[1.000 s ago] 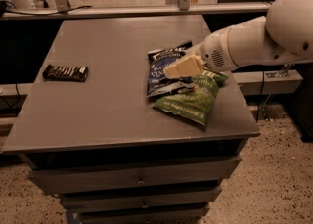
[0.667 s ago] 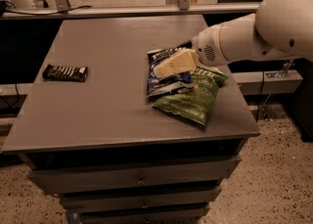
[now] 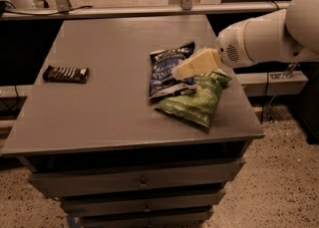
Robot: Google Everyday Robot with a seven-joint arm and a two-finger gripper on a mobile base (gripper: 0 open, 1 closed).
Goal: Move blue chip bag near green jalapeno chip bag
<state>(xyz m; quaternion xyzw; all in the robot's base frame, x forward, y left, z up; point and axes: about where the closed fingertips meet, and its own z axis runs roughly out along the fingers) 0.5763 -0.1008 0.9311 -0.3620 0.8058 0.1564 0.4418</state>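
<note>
The blue chip bag (image 3: 167, 67) lies on the table right of centre, dark navy with white lettering. Its lower right edge touches and slightly overlaps the green jalapeno chip bag (image 3: 193, 100), which lies flat towards the table's front right. My gripper (image 3: 185, 68), cream-coloured, reaches in from the right on a white arm (image 3: 259, 35). It hangs over the right side of the blue bag and the top of the green bag, hiding part of each.
A dark candy bar (image 3: 66, 74) with white markings lies near the left edge of the grey table (image 3: 99, 117). Drawers sit below the tabletop. A rail and metal posts run behind the table's far edge.
The gripper has shifted slightly left and then back right over the bags. The two bags and the candy bar lie where they were.
</note>
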